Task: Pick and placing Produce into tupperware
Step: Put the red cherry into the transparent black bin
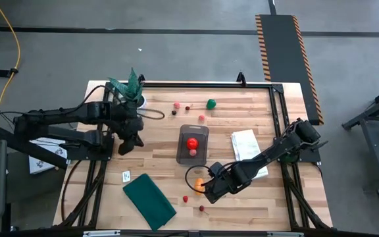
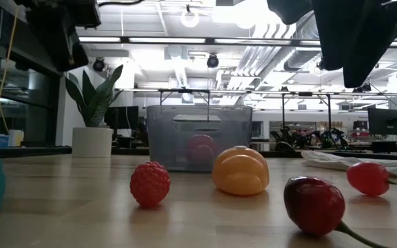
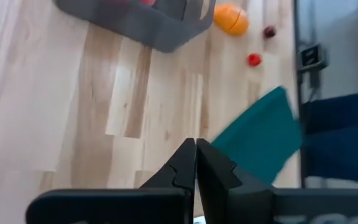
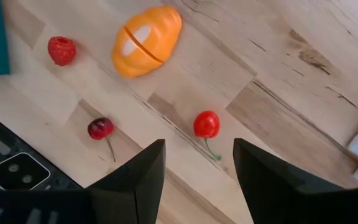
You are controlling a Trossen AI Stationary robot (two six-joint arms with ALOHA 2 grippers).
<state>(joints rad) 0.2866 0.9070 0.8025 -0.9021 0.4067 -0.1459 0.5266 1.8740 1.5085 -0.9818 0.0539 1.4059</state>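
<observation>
The tupperware stands mid-table with a red ball and a small pink piece inside. Nearer the front edge lie an orange piece, a raspberry, a dark cherry and a red cherry. My right gripper hangs open above the red cherry, pointing down, clear of it. A green round piece and small berries lie near the far edge. My left gripper is shut and empty, above the table left of the tupperware.
A potted spiky plant stands at the far left. A folded white cloth lies right of the tupperware, and a dark green cloth lies at the near left. A small white tag rests beside it.
</observation>
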